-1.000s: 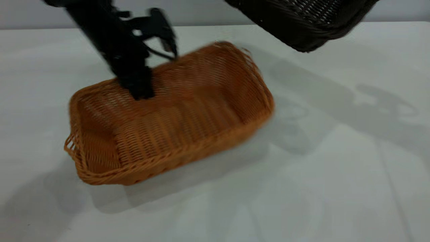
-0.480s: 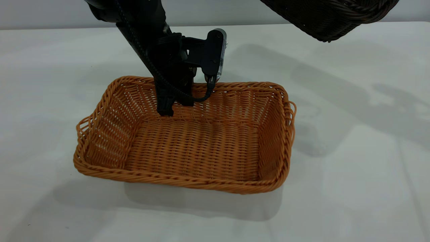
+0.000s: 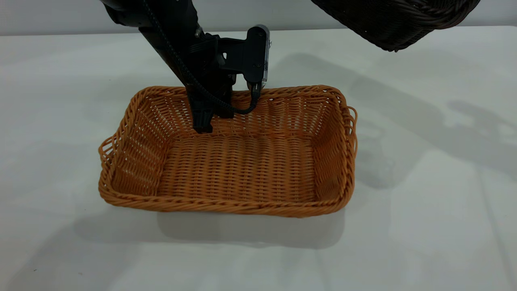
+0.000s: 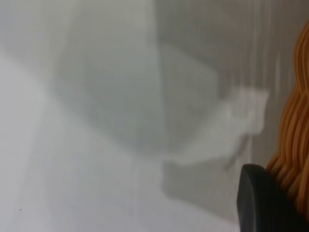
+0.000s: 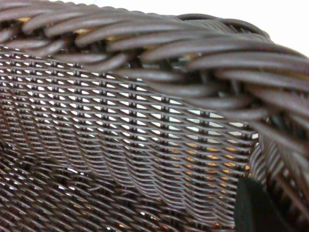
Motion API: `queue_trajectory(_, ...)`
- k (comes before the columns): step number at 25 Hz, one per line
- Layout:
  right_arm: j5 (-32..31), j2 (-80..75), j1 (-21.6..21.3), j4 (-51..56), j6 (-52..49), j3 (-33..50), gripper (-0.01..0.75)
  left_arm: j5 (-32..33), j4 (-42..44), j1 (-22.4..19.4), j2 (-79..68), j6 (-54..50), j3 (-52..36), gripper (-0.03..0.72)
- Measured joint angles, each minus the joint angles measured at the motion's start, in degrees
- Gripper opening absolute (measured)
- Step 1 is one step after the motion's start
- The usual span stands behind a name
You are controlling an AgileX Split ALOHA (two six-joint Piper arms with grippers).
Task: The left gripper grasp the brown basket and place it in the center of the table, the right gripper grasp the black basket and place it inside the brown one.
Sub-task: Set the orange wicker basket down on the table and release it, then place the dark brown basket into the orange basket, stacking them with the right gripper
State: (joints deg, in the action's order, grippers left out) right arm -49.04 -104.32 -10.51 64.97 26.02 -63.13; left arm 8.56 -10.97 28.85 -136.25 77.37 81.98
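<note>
My left gripper (image 3: 208,121) clamps the far rim of the orange-tan woven wicker basket (image 3: 230,157), lying left-right mid-table; the dark woven wicker basket (image 3: 398,18) hangs up-right, right gripper unseen.

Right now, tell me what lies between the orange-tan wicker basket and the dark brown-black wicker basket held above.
Nothing: in the exterior view, only air and bare white table separate the orange-tan wicker basket and dark brown-black wicker basket.

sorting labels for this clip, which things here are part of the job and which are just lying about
Part of the job:
- brown basket, on the table
- left end effector, on the brown basket's far wall
- black basket, held in the air
- right end effector, on the black basket's wall

Lying about:
- nothing else in view
</note>
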Motion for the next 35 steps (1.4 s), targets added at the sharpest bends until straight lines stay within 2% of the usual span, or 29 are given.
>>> queue_trajectory(4,0.0,0.0,0.0,0.0,0.0,0.0,0.080,0.6,0.0,0.0,0.0,-0.4,0.3,0.079)
queue_trajectory(7,0.0,0.0,0.0,0.0,0.0,0.0,0.081,0.4,0.0,0.0,0.5,-1.0,0.3,0.111)
queue_trajectory(10,-0.1,0.0,0.0,0.1,0.0,0.0,0.081,-1.1,0.1,0.0,1.3,-2.2,0.3,0.195)
queue_trajectory(14,-0.1,0.0,0.0,1.1,0.1,0.0,0.084,-3.7,0.0,0.0,1.6,-4.4,0.5,0.361)
queue_trajectory(17,-0.1,0.0,-0.1,1.5,0.1,-0.5,0.085,-2.9,0.0,0.0,2.3,-4.7,0.5,0.459)
queue_trajectory(19,-0.3,0.0,-0.5,1.6,0.2,-1.1,0.087,-0.7,0.0,0.0,3.5,-4.8,0.5,0.489)
queue_trajectory(22,-0.5,0.0,-2.2,1.7,0.4,-2.3,0.087,6.3,0.0,0.0,7.2,-4.8,0.4,0.498)
queue_trajectory(26,-0.5,0.0,-5.5,1.9,0.6,-3.5,0.089,21.1,0.0,0.0,15.0,-6.8,0.4,0.487)
queue_trajectory(29,-0.5,0.0,-6.0,1.0,0.6,-3.8,0.089,31.6,0.0,0.0,22.4,-9.0,0.4,0.470)
queue_trajectory(33,-0.7,0.0,-2.6,-4.1,0.4,-3.8,0.089,39.9,0.2,0.0,34.2,-12.7,0.4,0.461)
queue_trajectory(35,-0.7,0.0,1.6,-7.7,-0.2,-3.8,0.090,41.5,0.2,0.0,40.5,-14.3,0.4,0.460)
